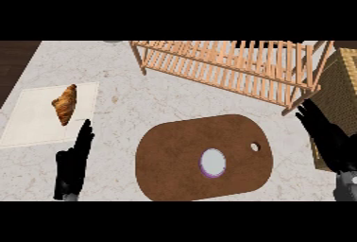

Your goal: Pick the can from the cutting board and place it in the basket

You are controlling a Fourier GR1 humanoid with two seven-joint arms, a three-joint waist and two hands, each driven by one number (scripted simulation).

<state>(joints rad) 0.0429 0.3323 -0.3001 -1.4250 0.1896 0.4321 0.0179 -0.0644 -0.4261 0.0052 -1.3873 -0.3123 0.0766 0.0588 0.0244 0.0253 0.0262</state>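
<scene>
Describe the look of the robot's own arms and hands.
The left hand and the right hand are both plain black, with long, slim fingers and a thumb. Below the right hand, a short stretch of grey forearm shows at the wrist. No cables, markings or sleeves are visible.

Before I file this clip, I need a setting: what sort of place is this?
Probably a kitchen counter: a veined stone top, a cutting board bearing a can, and a croissant.
</scene>
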